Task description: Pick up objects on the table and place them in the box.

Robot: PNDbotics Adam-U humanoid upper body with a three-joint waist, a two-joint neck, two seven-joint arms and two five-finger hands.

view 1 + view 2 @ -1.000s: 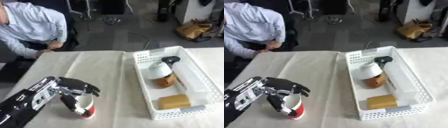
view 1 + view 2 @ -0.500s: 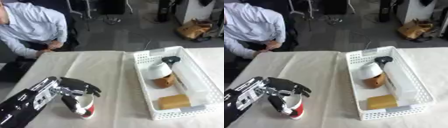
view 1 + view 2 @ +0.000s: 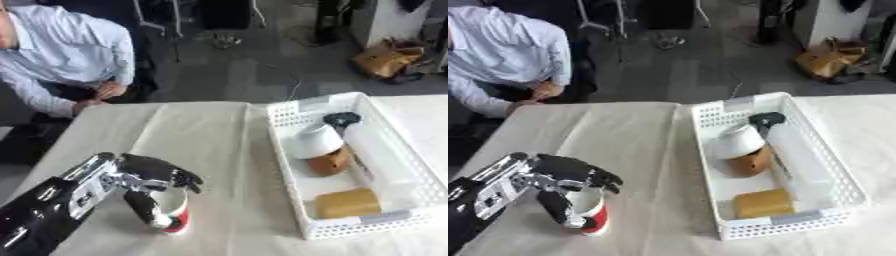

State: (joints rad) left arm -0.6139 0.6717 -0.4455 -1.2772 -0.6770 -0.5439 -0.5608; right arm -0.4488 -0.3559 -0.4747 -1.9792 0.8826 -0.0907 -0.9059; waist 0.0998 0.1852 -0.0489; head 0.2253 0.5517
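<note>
left robot hand [image 3: 150, 176] still open round red-and-white paper cup [image 3: 172, 218] on tabletop [image 3: 219, 145]; ready for gripping and lifting toward white plastic basket [image 3: 389, 150].

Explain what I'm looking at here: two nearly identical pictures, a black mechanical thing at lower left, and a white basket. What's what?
Both pictures come from the robot's head, one per eye, looking down at a cloth-covered table. The black and silver thing is the robot's left hand, its fingers open round a red-and-white cup standing on the table. The right hand shows in neither view. The white perforated box on the right already holds a brown-and-white rounded container, a tan block, a long white item and a dark round object at its far end. The cup appears to be the only thing left outside the box.
</note>
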